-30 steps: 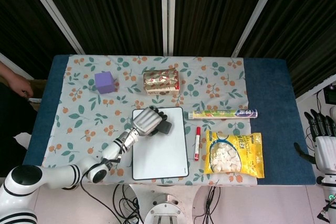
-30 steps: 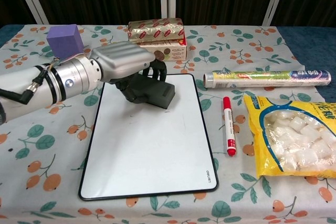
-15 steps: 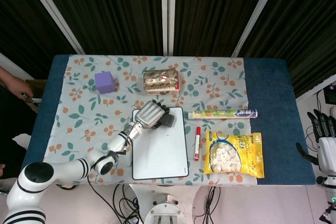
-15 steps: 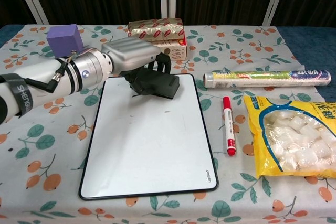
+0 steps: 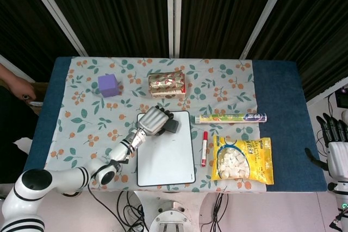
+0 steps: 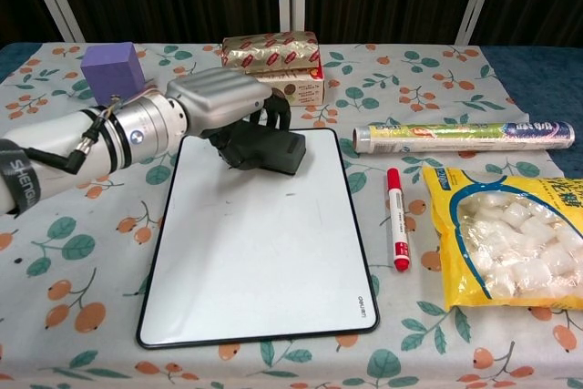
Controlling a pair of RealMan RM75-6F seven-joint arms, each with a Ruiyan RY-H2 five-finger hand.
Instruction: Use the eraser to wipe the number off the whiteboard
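Note:
A whiteboard (image 6: 260, 243) (image 5: 166, 158) with a black frame lies flat on the tablecloth, its white surface showing only a tiny dark speck near the middle. My left hand (image 6: 223, 97) (image 5: 152, 121) grips a dark grey eraser (image 6: 269, 150) (image 5: 171, 126) and presses it on the board's top edge. My right hand (image 5: 337, 142) hangs at the far right beyond the table, its fingers apart and holding nothing.
A red marker (image 6: 396, 230) lies right of the board. Beside it sit a yellow snack bag (image 6: 515, 243) and a long tube (image 6: 460, 137). A gold wrapped box (image 6: 273, 59) stands behind the board, a purple cube (image 6: 114, 70) at back left.
My left hand slid the eraser a little at the board's top edge, then shifted it slightly back left. The right hand stayed put.

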